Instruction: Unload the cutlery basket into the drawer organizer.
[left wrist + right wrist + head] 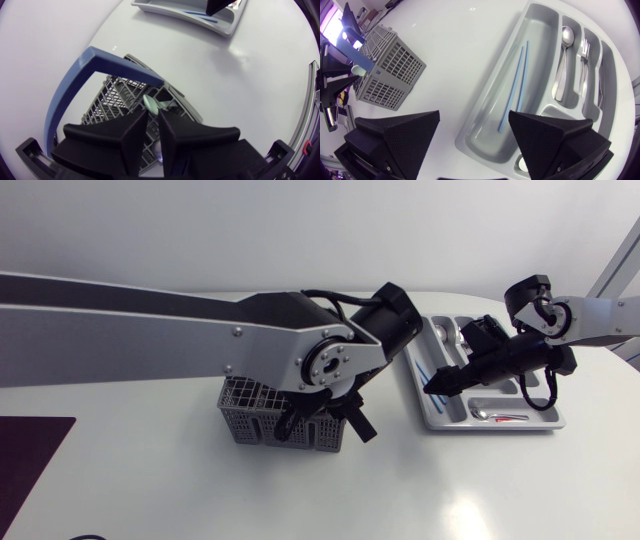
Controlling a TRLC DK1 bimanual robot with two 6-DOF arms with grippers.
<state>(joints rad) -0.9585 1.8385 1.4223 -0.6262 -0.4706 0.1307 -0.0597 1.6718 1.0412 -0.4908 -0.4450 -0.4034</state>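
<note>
The grey cutlery basket point(255, 418) with a blue handle point(100, 65) stands mid-table. My left gripper point(325, 423) is just above its right end. In the left wrist view that gripper point(152, 114) has its fingers drawn close on the neck of a pale green spoon point(150, 104), whose bowl pokes out ahead of the tips. The grey drawer organizer point(490, 427) lies to the right. My right gripper point(475, 115) hangs open and empty over its long compartment, where two blue chopsticks point(516, 82) lie. A metal spoon point(562, 60) and a fork point(584, 55) fill the slots beside them.
In the head view a small spoon point(480, 412) and a red-handled piece point(512, 417) lie in the organizer's front slot. A dark mat point(30, 460) covers the table's front left corner. Bare white tabletop separates basket and organizer.
</note>
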